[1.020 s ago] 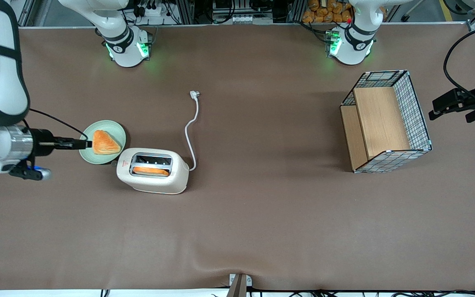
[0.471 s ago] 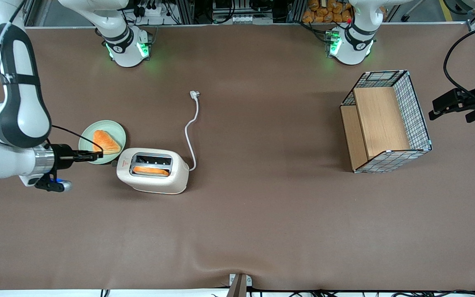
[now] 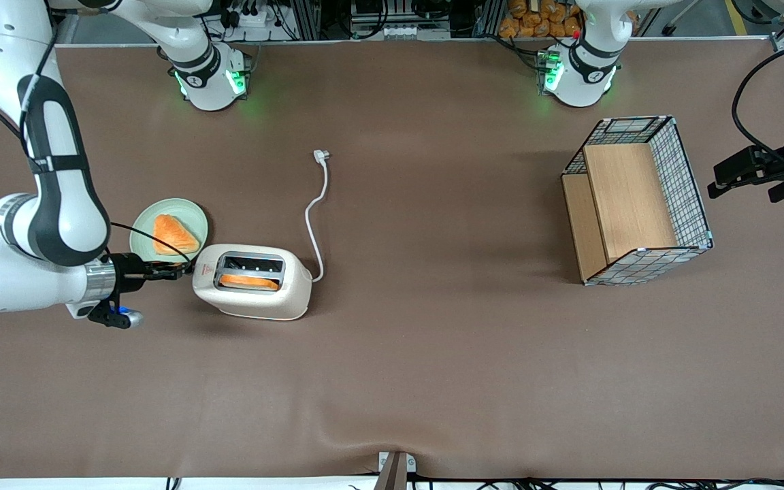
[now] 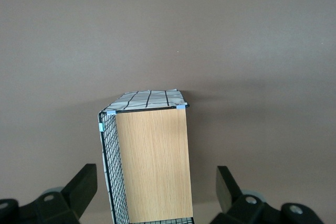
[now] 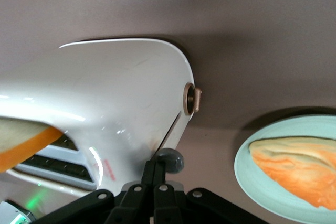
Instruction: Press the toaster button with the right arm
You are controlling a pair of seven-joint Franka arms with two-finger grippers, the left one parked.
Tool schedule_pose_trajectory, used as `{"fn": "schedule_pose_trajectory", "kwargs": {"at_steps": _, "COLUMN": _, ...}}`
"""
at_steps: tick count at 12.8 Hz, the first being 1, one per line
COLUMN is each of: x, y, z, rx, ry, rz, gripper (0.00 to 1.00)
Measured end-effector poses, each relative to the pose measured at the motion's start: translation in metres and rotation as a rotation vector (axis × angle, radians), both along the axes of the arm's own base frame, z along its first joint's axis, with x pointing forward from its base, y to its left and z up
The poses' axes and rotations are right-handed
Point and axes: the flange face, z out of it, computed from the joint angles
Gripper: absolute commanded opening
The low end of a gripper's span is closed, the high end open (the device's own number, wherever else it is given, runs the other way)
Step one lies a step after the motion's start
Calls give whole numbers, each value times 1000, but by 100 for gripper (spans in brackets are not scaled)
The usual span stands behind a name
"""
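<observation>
The cream-white toaster (image 3: 252, 282) stands on the brown table with an orange toast slice (image 3: 249, 281) in the slot nearer the front camera. Its white cord (image 3: 316, 218) trails away from the camera to the plug. My right arm (image 3: 58, 204) reaches in low, and its gripper (image 3: 184, 270) is shut with nothing in it, its tips at the toaster's narrow end by the red triangle mark (image 3: 205, 270). In the right wrist view the closed fingertips (image 5: 157, 164) lie against the grey toaster button (image 5: 170, 161), close to the toaster body (image 5: 121, 103). A tan knob (image 5: 192, 99) sticks out of the same end.
A pale green plate (image 3: 143, 228) with a slice of orange bread (image 3: 174, 235) sits just beside the gripper, farther from the front camera; it also shows in the right wrist view (image 5: 247, 156). A wire basket with wooden panels (image 3: 637, 201) stands toward the parked arm's end.
My right arm has swung down from over the plate toward the toaster's narrow end. The gripper tips now touch the button. The toaster, plate and bread have not moved.
</observation>
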Motion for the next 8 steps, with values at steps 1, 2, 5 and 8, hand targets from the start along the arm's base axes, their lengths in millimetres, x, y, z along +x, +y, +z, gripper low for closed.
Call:
{"fn": "schedule_pose_trajectory", "kwargs": {"at_steps": 1, "x": 0, "y": -1, "z": -9, "rx": 3, "ry": 9, "rz": -4, "gripper": 0}}
{"fn": "schedule_pose_trajectory", "kwargs": {"at_steps": 2, "x": 1, "y": -2, "z": -20, "rx": 6, "ry": 16, "rz": -11, "gripper": 0}}
{"fn": "schedule_pose_trajectory", "kwargs": {"at_steps": 5, "x": 2, "y": -4, "z": -40, "rx": 12, "ry": 27, "rz": -24, "gripper": 0}}
{"fn": "schedule_pose_trajectory", "kwargs": {"at_steps": 8, "x": 3, "y": -4, "z": -46, "rx": 8, "ry": 24, "rz": -30, "gripper": 0}}
